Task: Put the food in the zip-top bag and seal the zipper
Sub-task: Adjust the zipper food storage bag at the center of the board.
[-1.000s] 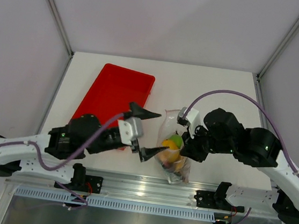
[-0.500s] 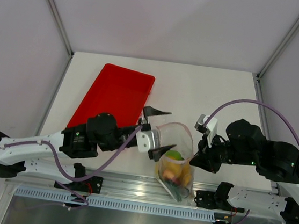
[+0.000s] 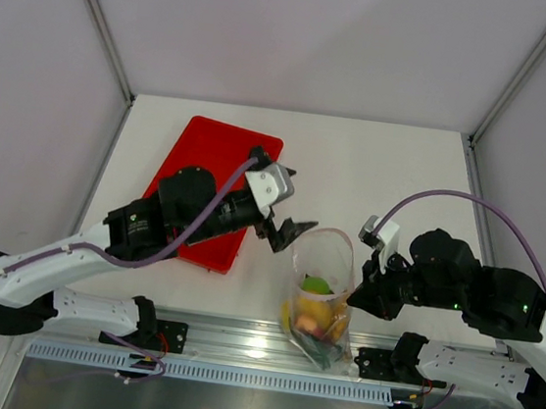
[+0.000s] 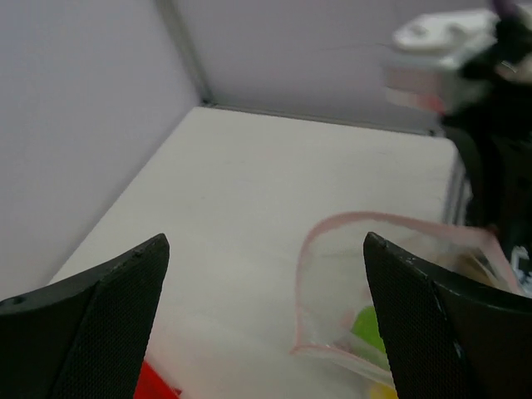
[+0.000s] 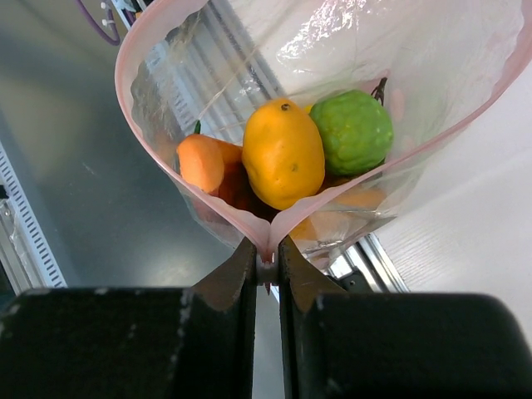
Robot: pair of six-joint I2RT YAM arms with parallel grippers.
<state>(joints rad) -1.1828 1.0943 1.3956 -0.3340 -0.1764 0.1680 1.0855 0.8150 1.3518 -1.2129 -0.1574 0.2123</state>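
Right gripper (image 5: 266, 262) clamped on zipper (image 5: 133, 125), lower centre; zip-top bag (image 5: 399, 50) mouth gaping, mango (image 5: 283, 154) and lime (image 5: 353, 129) inside. Left gripper (image 4: 266, 241) spread wide above table (image 4: 249, 174), holding nothing; red tray (image 3: 198, 171) at left.

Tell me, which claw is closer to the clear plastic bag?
Right. The right gripper is pinching the bag by its pink rim; the left gripper hangs open beside the mouth, gripping nothing.

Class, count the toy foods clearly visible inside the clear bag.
3 in the zip-top bag, right wrist view: yellow mango centre, green lime on its image-right, orange fruit on its image-left. Others may lie hidden beneath.
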